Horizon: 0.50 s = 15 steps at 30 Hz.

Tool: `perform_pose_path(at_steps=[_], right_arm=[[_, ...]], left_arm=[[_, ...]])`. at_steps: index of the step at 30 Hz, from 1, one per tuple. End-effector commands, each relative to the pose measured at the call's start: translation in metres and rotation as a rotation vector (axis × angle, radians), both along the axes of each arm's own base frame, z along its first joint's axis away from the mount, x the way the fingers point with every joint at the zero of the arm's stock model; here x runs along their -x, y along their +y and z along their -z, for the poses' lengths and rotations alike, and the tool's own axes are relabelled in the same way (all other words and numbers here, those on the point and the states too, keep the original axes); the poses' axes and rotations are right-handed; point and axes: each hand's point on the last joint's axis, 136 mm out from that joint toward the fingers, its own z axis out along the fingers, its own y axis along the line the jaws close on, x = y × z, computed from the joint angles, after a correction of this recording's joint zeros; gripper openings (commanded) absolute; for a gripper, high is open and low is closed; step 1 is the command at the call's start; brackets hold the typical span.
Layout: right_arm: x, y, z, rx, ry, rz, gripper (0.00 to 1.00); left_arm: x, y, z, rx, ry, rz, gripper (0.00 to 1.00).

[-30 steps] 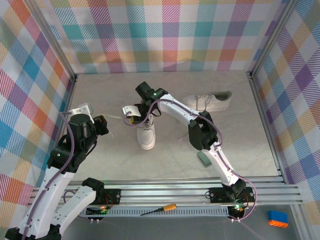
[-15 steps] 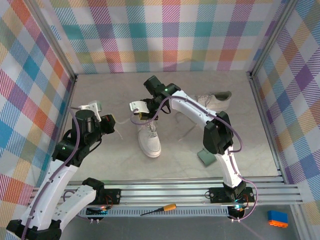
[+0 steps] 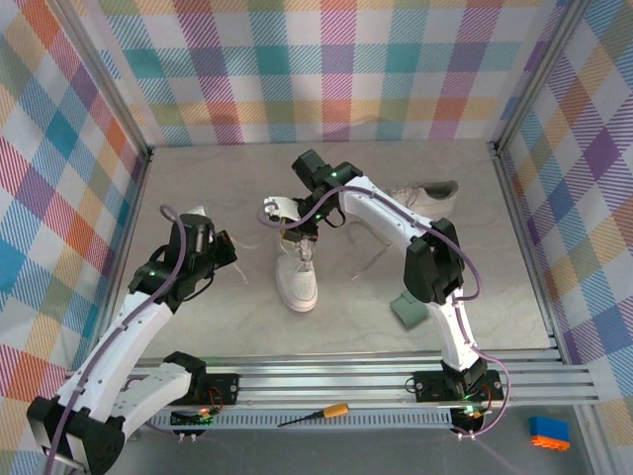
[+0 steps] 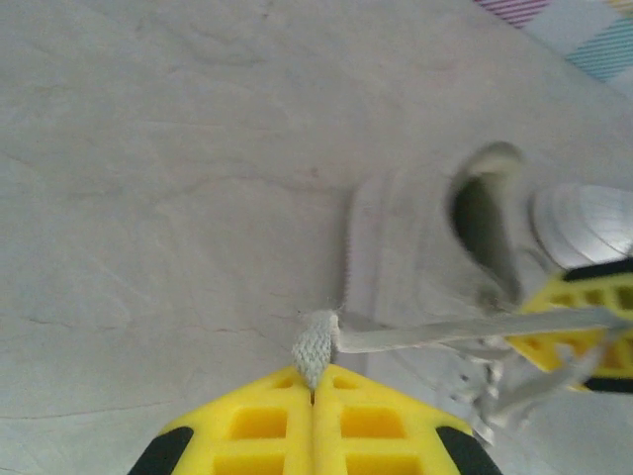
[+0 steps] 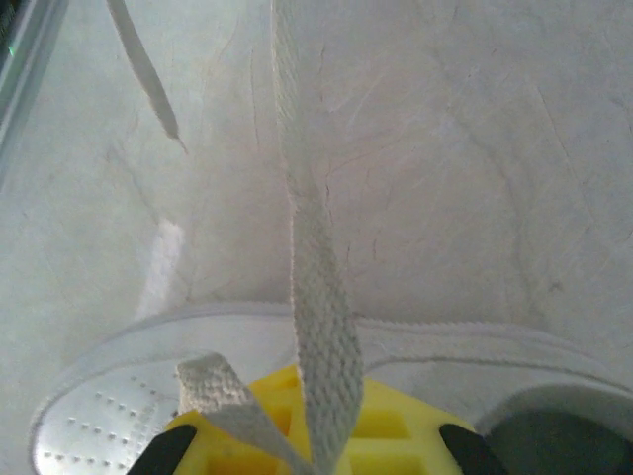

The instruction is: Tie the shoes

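One white shoe (image 3: 298, 279) lies mid-table, toe toward the arms. The other shoe (image 3: 425, 201) lies on its side at the back right, partly behind the right arm. My left gripper (image 3: 226, 243) is just left of the near shoe. In the left wrist view its yellow fingers (image 4: 315, 388) are shut on the end of a white lace (image 4: 318, 343) that runs taut to the right, to the shoe (image 4: 415, 247). My right gripper (image 3: 295, 236) hovers over that shoe's opening. It is shut (image 5: 321, 435) on a flat lace strand (image 5: 315, 297) stretching up and away.
A small green pad (image 3: 406, 312) lies on the table right of the near shoe. Plaid walls enclose the table on three sides. A screwdriver (image 3: 315, 415) and a blue-and-orange block (image 3: 549, 432) rest beyond the front rail.
The left gripper has swung right toward the near shoe. The right gripper has shifted right and slightly farther back. The shoe has slid a little to the right and nearer.
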Motion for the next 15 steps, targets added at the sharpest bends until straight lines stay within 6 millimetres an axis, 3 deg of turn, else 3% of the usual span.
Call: perform_pose_path(at_steps=[1, 4, 9, 15], right_arm=[[0.012, 0.008, -0.039, -0.091, 0.178, 0.101, 0.00], [0.008, 0.008, -0.034, -0.078, 0.256, 0.183, 0.00], [-0.022, -0.001, -0.029, -0.040, 0.298, 0.404, 0.00], [-0.042, -0.018, -0.013, 0.023, 0.394, 0.602, 0.00]], left_arm=[[-0.014, 0.012, 0.003, -0.037, -0.002, -0.092, 0.00], [-0.028, 0.010, 0.008, -0.041, 0.004, -0.096, 0.00], [-0.053, 0.003, 0.008, -0.026, -0.011, -0.084, 0.04], [-0.065, -0.010, 0.017, 0.002, 0.010, -0.039, 0.24]])
